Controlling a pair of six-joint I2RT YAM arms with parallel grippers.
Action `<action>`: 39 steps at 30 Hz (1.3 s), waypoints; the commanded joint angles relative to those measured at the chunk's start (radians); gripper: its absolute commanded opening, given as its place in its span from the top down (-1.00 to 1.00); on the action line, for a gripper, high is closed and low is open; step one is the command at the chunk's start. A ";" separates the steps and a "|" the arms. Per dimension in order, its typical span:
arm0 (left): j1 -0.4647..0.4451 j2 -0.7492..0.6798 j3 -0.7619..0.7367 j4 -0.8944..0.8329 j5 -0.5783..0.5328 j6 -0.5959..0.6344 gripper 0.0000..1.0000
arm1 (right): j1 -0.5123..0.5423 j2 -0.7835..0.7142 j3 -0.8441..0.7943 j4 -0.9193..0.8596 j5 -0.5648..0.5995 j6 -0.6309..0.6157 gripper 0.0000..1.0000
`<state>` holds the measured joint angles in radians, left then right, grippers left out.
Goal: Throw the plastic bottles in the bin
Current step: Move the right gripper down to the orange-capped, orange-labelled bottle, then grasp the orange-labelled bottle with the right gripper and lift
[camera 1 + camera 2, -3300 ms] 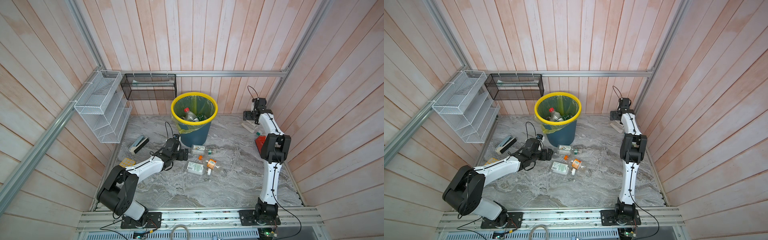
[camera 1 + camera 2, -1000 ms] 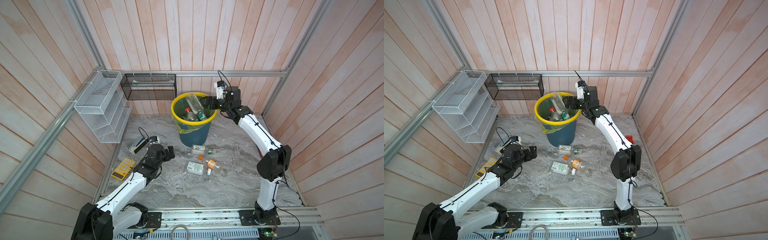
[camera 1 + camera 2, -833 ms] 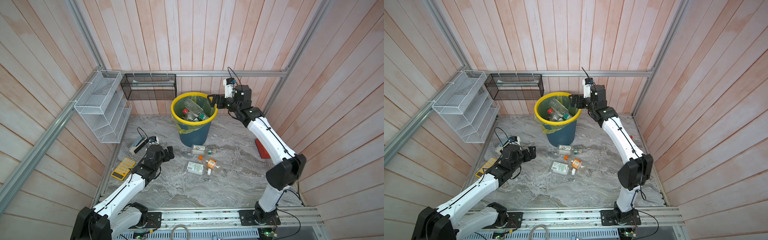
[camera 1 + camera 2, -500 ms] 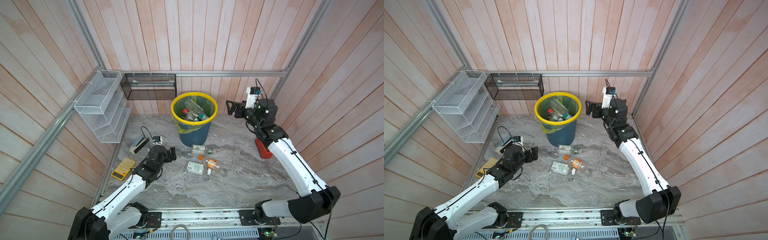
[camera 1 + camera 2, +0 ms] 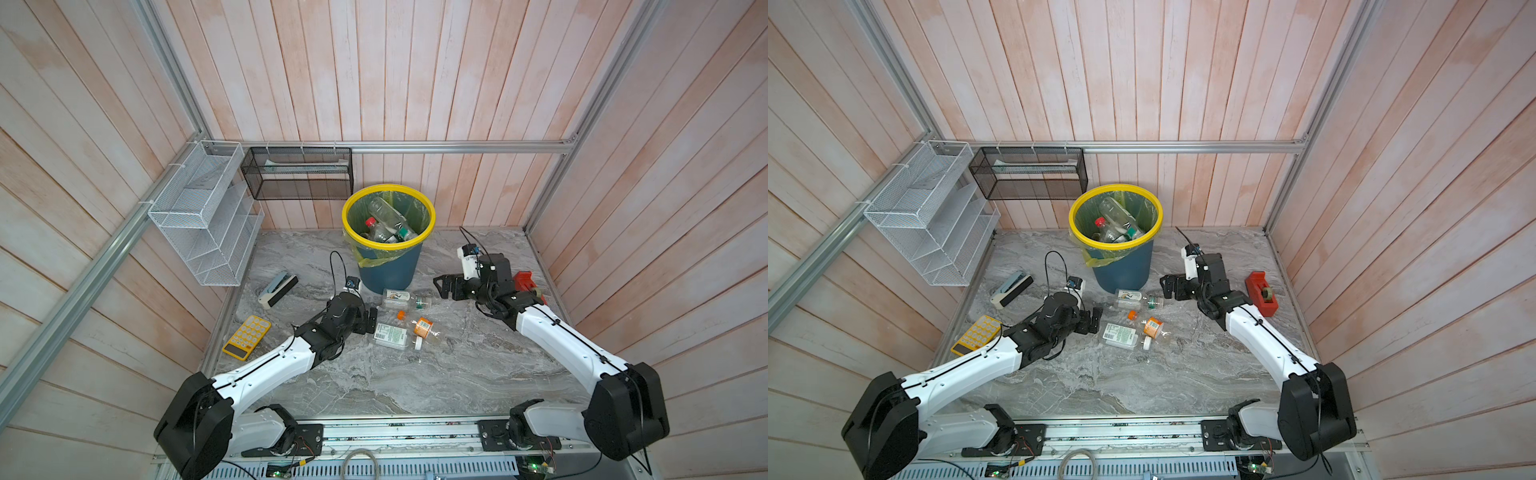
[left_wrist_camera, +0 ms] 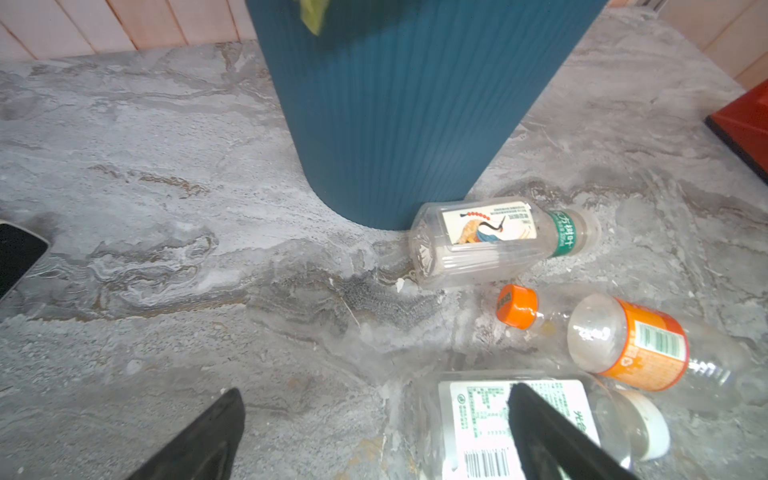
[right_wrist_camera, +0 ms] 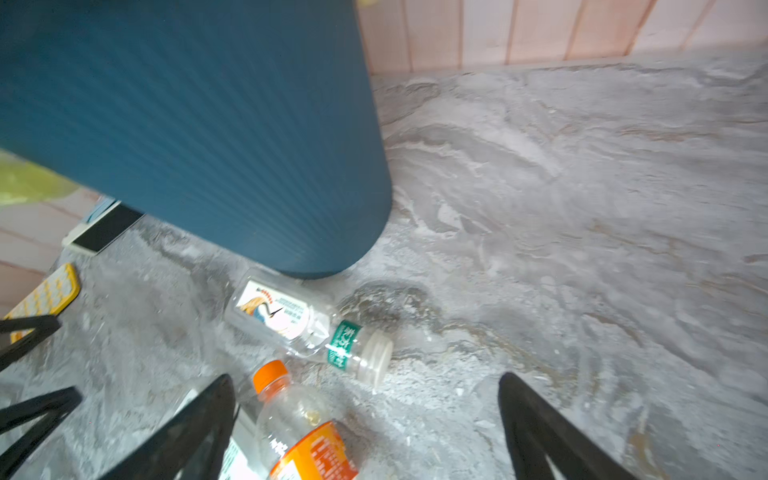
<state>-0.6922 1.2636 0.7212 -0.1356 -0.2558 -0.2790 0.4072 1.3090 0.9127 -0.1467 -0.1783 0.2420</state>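
Note:
The teal bin (image 5: 388, 270) with a yellow rim stands at the back of the floor, and several plastic bottles (image 5: 386, 226) lie inside it. Three more lie in front of it: a crane-label bottle (image 5: 401, 299) against its base, an orange-label bottle (image 5: 422, 328) and a white-label bottle (image 5: 390, 336). My left gripper (image 5: 370, 320) is open and low, just left of the white-label bottle (image 6: 519, 419); one finger overlaps its label in the left wrist view. My right gripper (image 5: 442, 286) is open and empty, right of the crane-label bottle (image 7: 291, 320).
A yellow calculator (image 5: 247, 336) and a grey-black stapler (image 5: 277, 289) lie at the left. A red tape dispenser (image 5: 524, 282) sits by the right wall. A white wire rack (image 5: 203, 216) and a black mesh basket (image 5: 299, 174) hang on the walls.
My right gripper has left the bin's mouth, swung right and come down to the floor beside the bin. The bottle that was at its jaws now lies in the bin. My left gripper has edged toward the floor bottles.

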 commanded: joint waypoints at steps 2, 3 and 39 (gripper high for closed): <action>-0.022 0.039 0.040 -0.014 0.028 0.042 -1.00 | 0.078 0.020 -0.039 -0.067 -0.027 -0.042 -0.96; -0.021 0.043 0.037 -0.012 0.035 0.040 -1.00 | 0.091 0.029 -0.047 -0.077 -0.031 -0.044 -0.96; 0.078 -0.047 -0.052 0.037 0.051 -0.091 -1.00 | 0.248 0.213 0.010 -0.275 0.025 -0.224 -0.10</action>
<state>-0.6254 1.2465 0.6907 -0.1307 -0.2276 -0.3485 0.6476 1.5970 0.9363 -0.4297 -0.1181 0.0467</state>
